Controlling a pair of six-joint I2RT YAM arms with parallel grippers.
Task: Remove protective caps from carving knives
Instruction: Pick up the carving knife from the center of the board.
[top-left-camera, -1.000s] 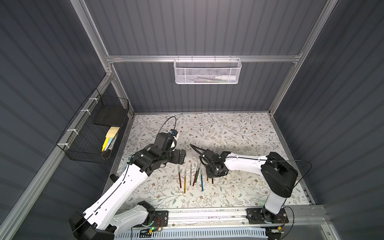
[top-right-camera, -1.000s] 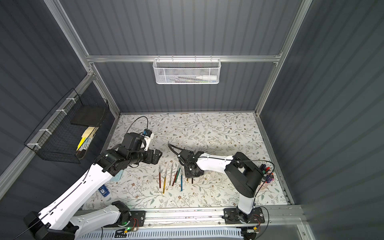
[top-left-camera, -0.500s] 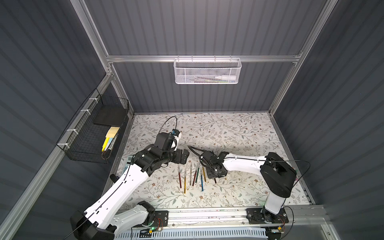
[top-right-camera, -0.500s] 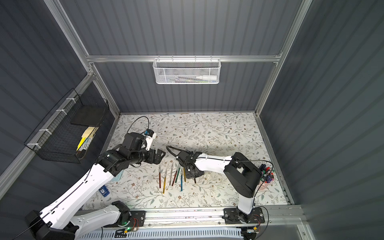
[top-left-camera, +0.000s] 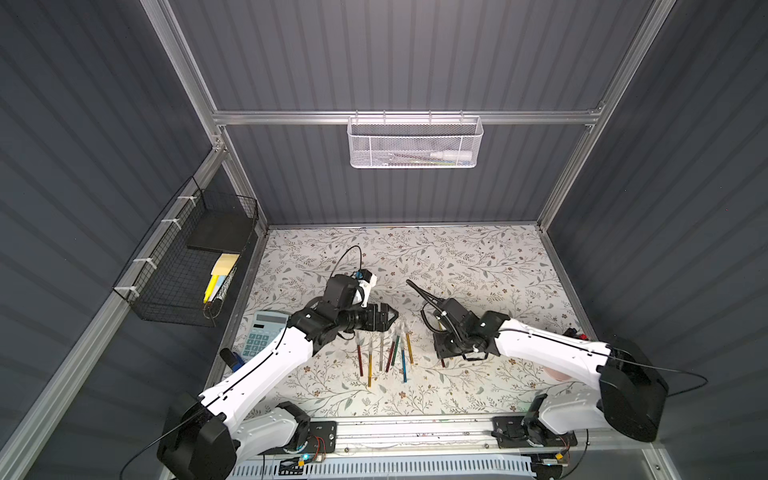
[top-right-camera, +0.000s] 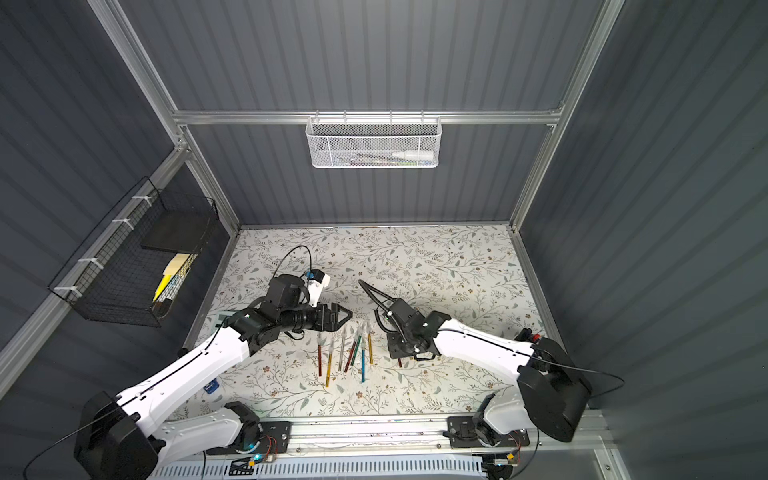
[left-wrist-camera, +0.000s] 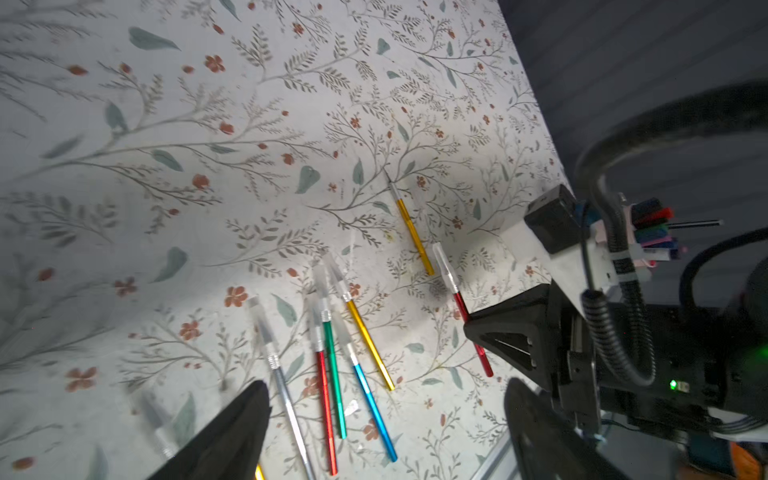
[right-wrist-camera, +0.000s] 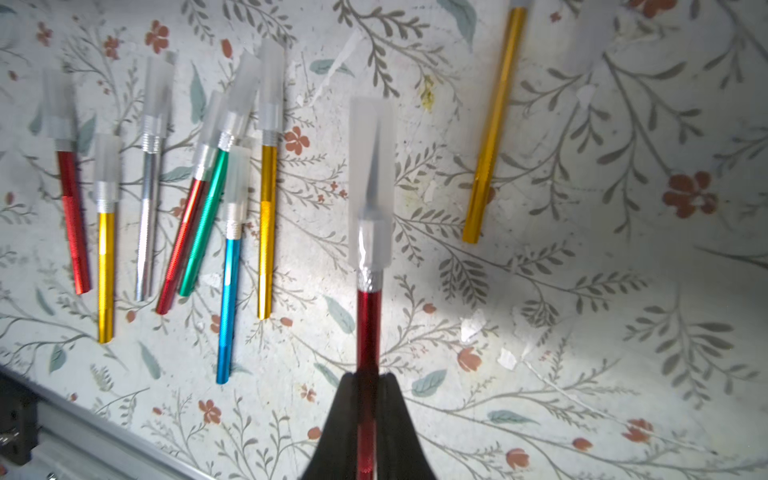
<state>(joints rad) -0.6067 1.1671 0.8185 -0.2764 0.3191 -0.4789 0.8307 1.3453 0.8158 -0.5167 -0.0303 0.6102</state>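
My right gripper (right-wrist-camera: 368, 376) is shut on the handle of a red carving knife (right-wrist-camera: 368, 328), whose blade sits inside a clear protective cap (right-wrist-camera: 372, 178). The same knife (left-wrist-camera: 457, 291) shows in the left wrist view, pointing out of the right gripper (top-left-camera: 442, 357). My left gripper (left-wrist-camera: 386, 399) is open and empty, hovering over the capped ends of a row of several carving knives (top-left-camera: 386, 353) lying on the table. A gold knife (left-wrist-camera: 411, 230) lies apart from the row with its blade bare.
A calculator (top-left-camera: 264, 338) lies at the table's left edge below a black wire basket (top-left-camera: 183, 266) on the left wall. A white mesh basket (top-left-camera: 413, 143) hangs on the back wall. The metal rail (top-left-camera: 415, 428) runs along the front.
My right gripper has closed on the red knife and shifted slightly right. My left gripper has moved right, over the capped ends of the row.
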